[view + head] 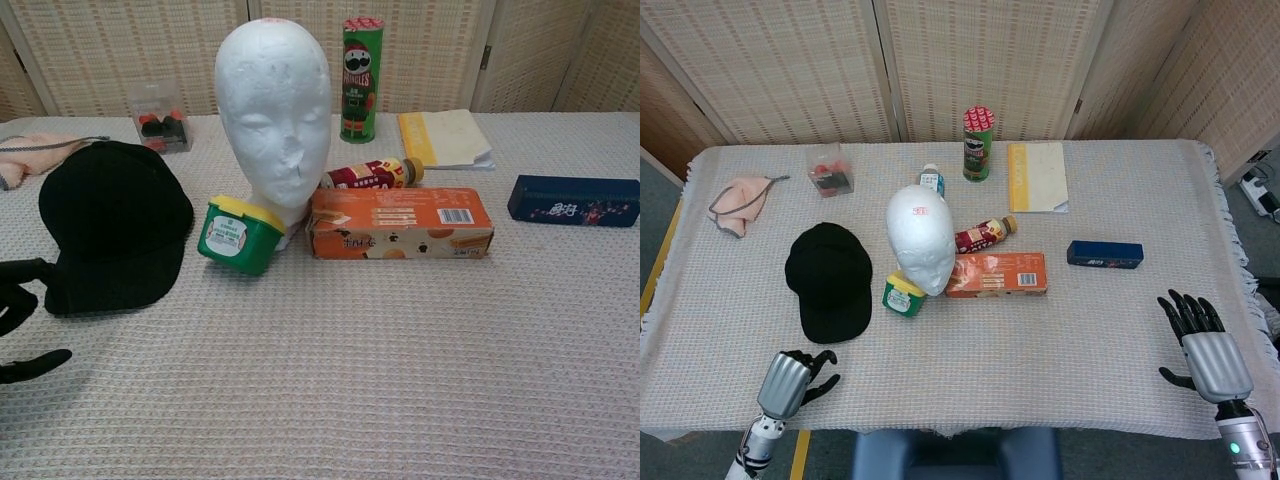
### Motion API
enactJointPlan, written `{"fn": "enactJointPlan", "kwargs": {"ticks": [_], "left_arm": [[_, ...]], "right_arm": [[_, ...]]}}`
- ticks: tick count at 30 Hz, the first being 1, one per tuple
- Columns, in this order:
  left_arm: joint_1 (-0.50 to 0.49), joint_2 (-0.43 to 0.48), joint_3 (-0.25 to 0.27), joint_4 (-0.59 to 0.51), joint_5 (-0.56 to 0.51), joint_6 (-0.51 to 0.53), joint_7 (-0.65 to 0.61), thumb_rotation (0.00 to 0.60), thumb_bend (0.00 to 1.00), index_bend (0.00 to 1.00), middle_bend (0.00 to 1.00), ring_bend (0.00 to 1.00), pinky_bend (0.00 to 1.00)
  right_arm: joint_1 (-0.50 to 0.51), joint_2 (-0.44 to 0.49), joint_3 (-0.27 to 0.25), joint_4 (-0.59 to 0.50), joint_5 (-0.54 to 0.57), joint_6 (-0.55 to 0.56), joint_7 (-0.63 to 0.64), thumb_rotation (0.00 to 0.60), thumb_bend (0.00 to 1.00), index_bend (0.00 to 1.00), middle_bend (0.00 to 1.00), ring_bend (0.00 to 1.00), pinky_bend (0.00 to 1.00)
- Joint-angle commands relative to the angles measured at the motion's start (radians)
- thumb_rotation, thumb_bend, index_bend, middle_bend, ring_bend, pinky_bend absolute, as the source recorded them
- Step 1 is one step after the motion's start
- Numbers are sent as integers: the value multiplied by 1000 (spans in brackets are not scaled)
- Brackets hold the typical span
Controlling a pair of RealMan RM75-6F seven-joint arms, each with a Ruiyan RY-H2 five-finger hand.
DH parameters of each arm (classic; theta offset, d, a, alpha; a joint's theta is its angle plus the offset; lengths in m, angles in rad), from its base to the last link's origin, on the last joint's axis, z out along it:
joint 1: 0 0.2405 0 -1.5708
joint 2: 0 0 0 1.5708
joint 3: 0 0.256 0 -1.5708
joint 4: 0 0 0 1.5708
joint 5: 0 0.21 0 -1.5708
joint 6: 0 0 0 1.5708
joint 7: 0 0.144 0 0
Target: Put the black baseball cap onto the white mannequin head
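The black baseball cap [828, 280] lies flat on the table left of centre, brim toward the near edge; the chest view shows the cap [112, 225] too. The white mannequin head [919, 238] stands upright just right of it and fills the middle of the chest view, mannequin head [273, 110]. My left hand [790, 378] hovers near the front edge below the cap, fingers apart and empty; its dark fingertips [22, 300] enter the chest view at the left, just short of the brim. My right hand [1205, 345] hovers open at the front right corner, far from both.
A green tub [903, 295] and an orange box [997, 274] press against the mannequin's base. Behind stand a small bottle [984, 234], a Pringles can [978, 143], a yellow booklet [1036, 176] and a clear case [830, 170]. A pink cloth [740, 200] lies far left, a blue box [1105, 254] right.
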Motion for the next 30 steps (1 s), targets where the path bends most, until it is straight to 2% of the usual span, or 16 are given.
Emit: {"fn": "enactJointPlan", "kwargs": {"ticks": [1,11,21,30], "left_arm": [[-29,-61,-6,98,-28,-34,-10,600,218,548,1000,1000,1000],[-86,-144,-27,297,-96,-123,-27,600,221,499,1000,1000,1000],[-112,-175,-32,354,-139,-141,-48,600,240,495,1000,1000,1000],[-128,-201,-34,385,-171,-176,-38,600,241,484,1000,1000,1000]], "right_arm": [[1,1,0,0,2,-2,0,600,53,0,0,0,0],[9,7,-4,-6,21,-33,-9,600,54,0,0,0,0],[12,10,0,-9,37,-42,-14,600,53,0,0,0,0],[2,33,12,-22,32,-7,18,600,54,0,0,0,0]]}}
